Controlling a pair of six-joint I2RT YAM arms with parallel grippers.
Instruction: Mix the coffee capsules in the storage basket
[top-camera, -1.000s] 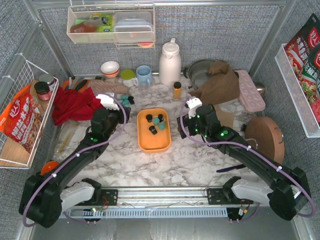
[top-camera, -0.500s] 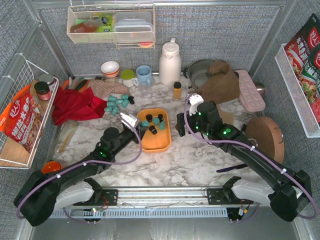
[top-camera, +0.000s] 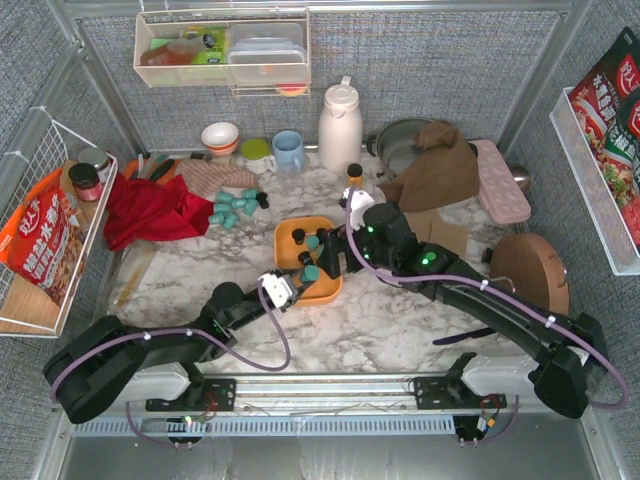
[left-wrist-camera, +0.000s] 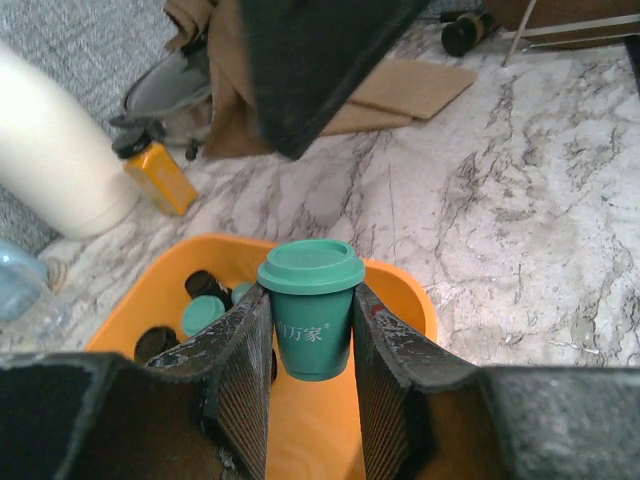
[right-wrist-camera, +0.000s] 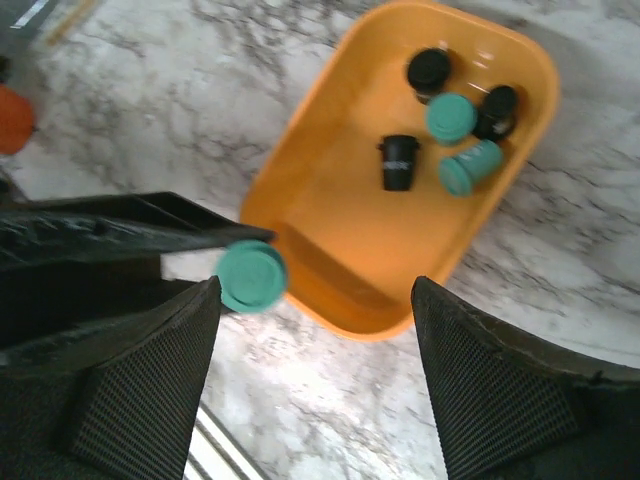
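Left fingers (left-wrist-camera: 258, 335): we see them closed on one teal capsule (left-wrist-camera: 312, 320), pressing its body from both sides just under the lid.
Held capsule: it stands upright between the left fingertips, lid up, with white print on its side. It is at the near rim of the orange tray (right-wrist-camera: 330, 215). It hangs over the tray, just inside the rim.
Right fingers (right-wrist-camera: 195, 320): we find them spread wide and holding nothing, poised above the tray. The tray floor and the held capsule show in the gap between them.
Tray: it sits on the marble table (top-camera: 400, 310), straight ahead of the left fingers and under the right ones.
Capsules in the tray (right-wrist-camera: 451, 118): we count five, all at the end farthest from the left fingers. Two black and two teal are bunched together, one of the teal ones on its side. A third black one lies on its side just beside them.
Loose capsules (top-camera: 235, 207): a small teal heap lies on the table, well beyond the left fingers and off to their left, next to a red cloth (top-camera: 150, 210).
Past the tray: a yellow bottle (left-wrist-camera: 160, 175) and a white jug (left-wrist-camera: 50, 160) stand farther out from the left fingers.
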